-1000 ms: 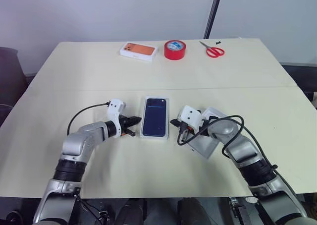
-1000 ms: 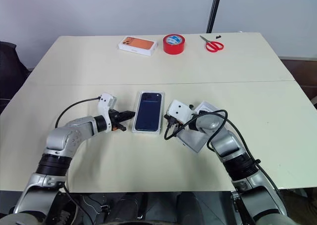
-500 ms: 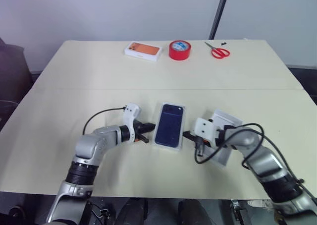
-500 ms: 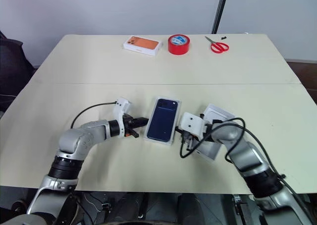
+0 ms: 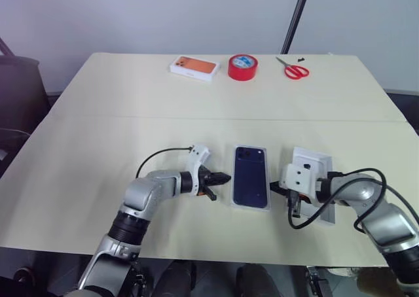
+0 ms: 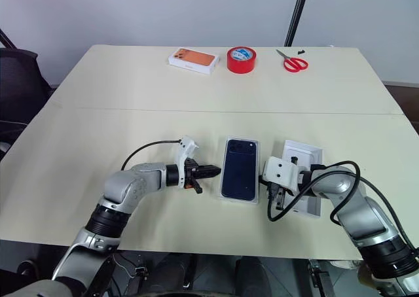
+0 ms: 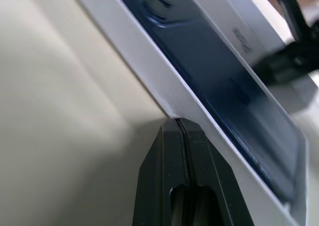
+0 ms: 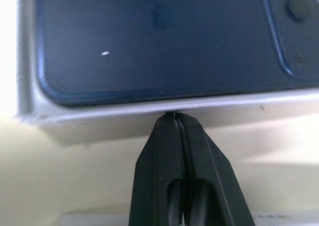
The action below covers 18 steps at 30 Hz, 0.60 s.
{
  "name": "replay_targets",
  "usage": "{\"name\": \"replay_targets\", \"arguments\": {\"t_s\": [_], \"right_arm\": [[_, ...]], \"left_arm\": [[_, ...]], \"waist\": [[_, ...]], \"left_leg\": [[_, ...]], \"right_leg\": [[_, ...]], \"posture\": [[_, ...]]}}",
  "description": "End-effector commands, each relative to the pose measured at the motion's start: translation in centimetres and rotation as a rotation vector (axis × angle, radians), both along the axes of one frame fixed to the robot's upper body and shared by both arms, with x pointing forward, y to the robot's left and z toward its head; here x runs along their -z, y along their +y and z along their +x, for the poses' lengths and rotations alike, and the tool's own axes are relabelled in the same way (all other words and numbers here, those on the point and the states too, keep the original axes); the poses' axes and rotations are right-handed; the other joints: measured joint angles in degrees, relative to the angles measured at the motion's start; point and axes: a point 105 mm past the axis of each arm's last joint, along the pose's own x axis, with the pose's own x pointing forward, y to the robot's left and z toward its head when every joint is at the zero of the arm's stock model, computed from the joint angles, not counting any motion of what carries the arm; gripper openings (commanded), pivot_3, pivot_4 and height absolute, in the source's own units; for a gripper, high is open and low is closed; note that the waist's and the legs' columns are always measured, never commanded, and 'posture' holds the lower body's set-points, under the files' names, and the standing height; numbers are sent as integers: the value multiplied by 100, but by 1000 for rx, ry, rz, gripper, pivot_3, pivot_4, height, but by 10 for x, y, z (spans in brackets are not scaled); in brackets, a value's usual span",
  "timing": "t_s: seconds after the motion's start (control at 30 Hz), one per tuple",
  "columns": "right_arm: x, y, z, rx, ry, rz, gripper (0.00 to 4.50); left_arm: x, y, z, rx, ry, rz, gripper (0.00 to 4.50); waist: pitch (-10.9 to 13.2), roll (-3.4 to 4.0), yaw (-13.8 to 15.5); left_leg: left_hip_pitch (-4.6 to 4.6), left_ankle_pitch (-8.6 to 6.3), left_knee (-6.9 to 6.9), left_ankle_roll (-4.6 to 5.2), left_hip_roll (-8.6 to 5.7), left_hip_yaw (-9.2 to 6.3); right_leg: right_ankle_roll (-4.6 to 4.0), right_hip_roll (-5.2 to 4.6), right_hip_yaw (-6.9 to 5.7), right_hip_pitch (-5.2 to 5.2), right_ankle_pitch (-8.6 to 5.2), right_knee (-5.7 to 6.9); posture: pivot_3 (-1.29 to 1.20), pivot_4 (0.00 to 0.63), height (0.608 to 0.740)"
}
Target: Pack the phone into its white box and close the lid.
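Fingers of both grippers are pressed together, holding nothing. We see the left gripper (image 5: 224, 177) tip against the left edge of the phone's box (image 5: 251, 186), near mid-table, and the right gripper (image 5: 273, 188) against its right edge.

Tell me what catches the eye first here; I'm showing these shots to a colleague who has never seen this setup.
The dark blue phone lying in the white box at the table's near middle stands out, flanked by the left gripper and right gripper, both with fingers shut at the box's long sides. Just right of it lies the lid, under the right arm. Along the far edge sit an orange-pictured box, red tape and red scissors.
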Motion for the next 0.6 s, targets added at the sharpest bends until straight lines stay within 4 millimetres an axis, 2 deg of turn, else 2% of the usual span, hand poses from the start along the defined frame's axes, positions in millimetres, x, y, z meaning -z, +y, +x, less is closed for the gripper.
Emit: {"name": "replay_targets", "arguments": {"t_s": [0.03,0.17,0.3,0.33,0.6], "right_arm": [[2,1,-2,-23,-2,0,33],[2,-10,-2,1,14,-4,33],[6,-12,-17,-29,66,-8,33],[6,-14,-16,-19,51,-14,33],[4,-15,-13,-8,58,4,33]], "left_arm": [[-13,-44,-24,203,-17,-77,0],[-14,-52,-25,227,-24,-82,0],[-14,-57,-25,243,-39,-78,0],[-14,-57,-25,243,-42,-77,0],[-13,-41,-8,184,-68,-62,0]], "waist": [[0,0,8],[0,-1,18],[0,-2,24],[1,-2,21],[1,-2,-2]], "left_leg": [[0,0,1,1,0,0],[0,-2,4,3,0,-1],[0,-2,5,4,0,-1],[0,-3,5,4,0,-3],[5,-3,5,4,-1,0]], "right_leg": [[0,0,0,1,0,-1],[0,-1,-2,4,0,-2],[0,-1,-3,6,0,-3],[1,-1,-4,7,0,-3],[1,1,-4,10,0,-3]], "posture": [[0,150,740],[0,150,740],[0,150,740],[0,150,740],[0,150,740]]}}
